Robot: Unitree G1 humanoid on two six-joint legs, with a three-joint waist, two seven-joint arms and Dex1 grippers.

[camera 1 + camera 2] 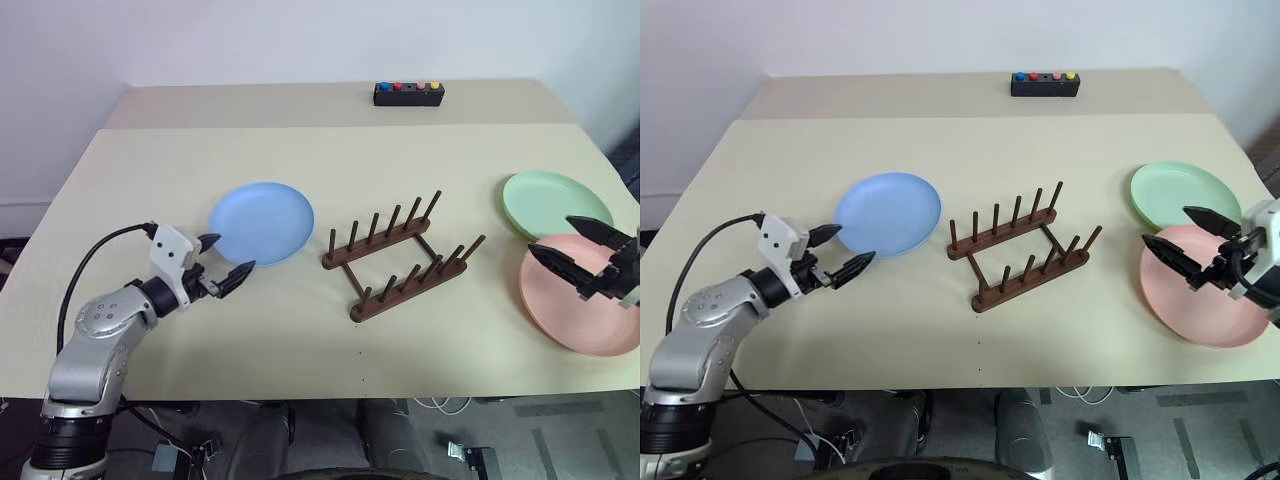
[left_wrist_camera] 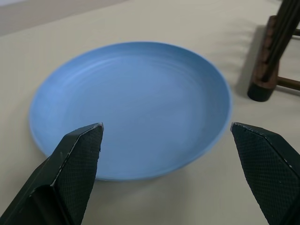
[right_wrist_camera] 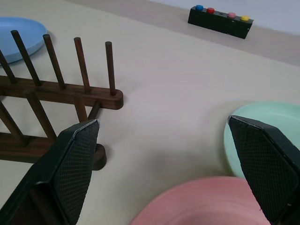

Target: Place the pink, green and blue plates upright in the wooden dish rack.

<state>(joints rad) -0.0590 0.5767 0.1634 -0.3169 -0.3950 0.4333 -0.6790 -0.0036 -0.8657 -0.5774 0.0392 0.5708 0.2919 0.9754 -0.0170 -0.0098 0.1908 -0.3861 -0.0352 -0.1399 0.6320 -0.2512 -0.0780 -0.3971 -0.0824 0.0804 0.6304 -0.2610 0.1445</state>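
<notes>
Left eye view, my left gripper (image 1: 226, 256) wide open, empty, near the blue plate (image 1: 262, 221), my right gripper (image 1: 570, 245) spread, empty, over the pink plate (image 1: 580, 308).

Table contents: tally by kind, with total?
Plates: 3 - blue plate, green plate, pink plate
Wooden dish rack: 1, nothing in it
Black button box: 1
Total: 5

Table (image 1: 300, 330): wide, pale beige top, seam running across its far part. Black box (image 1: 408, 94): small, oblong, at the far edge, slightly right of centre; blue, red, pink and yellow buttons on top.
</notes>
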